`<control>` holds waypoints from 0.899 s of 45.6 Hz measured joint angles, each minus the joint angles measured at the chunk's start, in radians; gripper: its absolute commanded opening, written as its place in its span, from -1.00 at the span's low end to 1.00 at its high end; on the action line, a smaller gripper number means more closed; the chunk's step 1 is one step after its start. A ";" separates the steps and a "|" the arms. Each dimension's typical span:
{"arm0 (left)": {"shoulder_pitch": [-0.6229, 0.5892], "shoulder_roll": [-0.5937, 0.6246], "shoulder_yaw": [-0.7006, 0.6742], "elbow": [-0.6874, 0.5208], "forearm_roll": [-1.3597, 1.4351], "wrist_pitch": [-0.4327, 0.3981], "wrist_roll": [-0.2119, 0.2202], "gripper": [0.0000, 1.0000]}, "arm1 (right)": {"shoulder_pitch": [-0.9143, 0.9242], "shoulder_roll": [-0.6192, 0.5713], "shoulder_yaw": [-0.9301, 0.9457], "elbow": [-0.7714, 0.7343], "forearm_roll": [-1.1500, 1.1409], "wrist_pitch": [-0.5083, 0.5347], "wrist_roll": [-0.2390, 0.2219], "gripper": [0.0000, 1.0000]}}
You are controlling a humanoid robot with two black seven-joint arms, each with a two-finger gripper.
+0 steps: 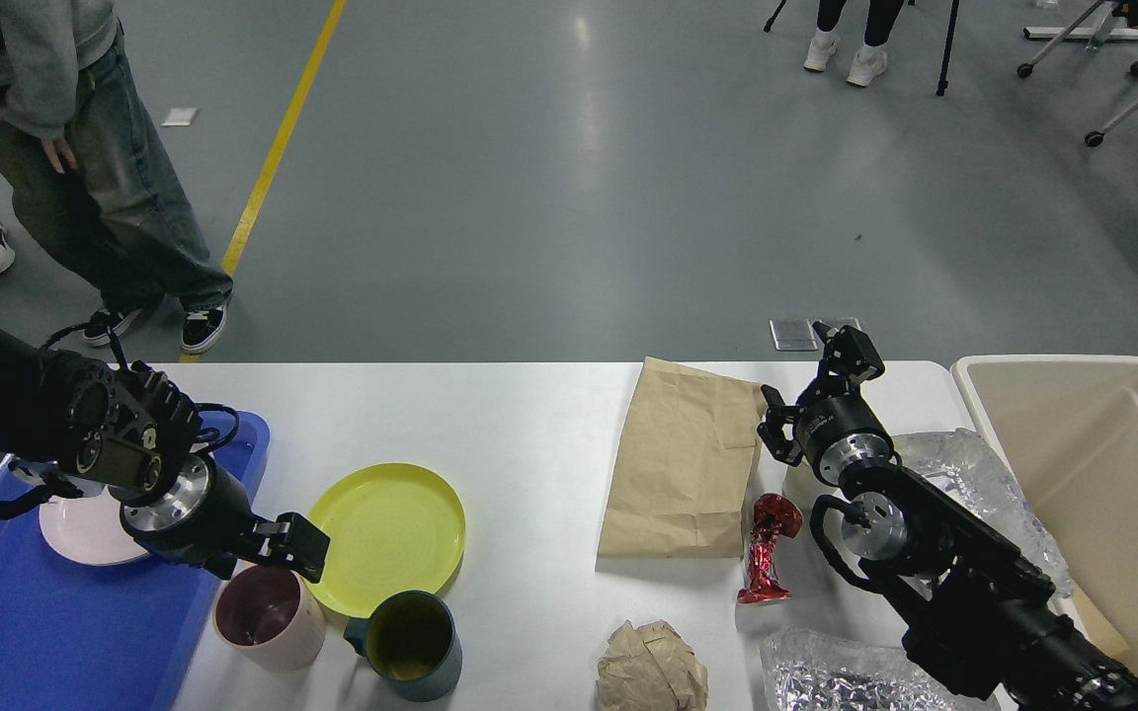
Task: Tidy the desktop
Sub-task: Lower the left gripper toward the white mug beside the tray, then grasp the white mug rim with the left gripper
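Desktop point(529, 444) below both; left gripper point(297, 545) state unclear, right gripper point(811, 380) spread.

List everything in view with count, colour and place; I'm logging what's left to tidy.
desktop: 1, white, foreground
tray: 1, blue, left edge
white plate: 1, on tray
yellow plate: 1, left of centre
pink cup: 1, beside tray
teal mug: 1, front of yellow plate
paper bag: 1, brown, flat, right of centre
paper ball: 1, brown, front edge
wrapper: 1, red foil, beside bag
plastic packs: 2, clear, right
bin: 1, beige, far right
bystanders: 3, on floor
left gripper: over pink cup
right gripper: open, beside bag
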 measured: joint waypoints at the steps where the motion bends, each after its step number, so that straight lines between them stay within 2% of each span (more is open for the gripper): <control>1: -0.001 0.001 0.007 -0.001 0.000 0.000 -0.001 0.92 | 0.000 0.000 0.000 0.000 0.000 0.000 0.000 1.00; 15: 0.002 0.002 0.051 -0.048 0.003 0.011 0.002 0.92 | 0.000 0.000 0.000 0.000 0.000 0.000 0.000 1.00; 41: 0.105 0.002 0.050 -0.042 0.004 0.121 0.081 0.92 | 0.000 0.000 0.000 0.000 0.000 -0.001 0.000 1.00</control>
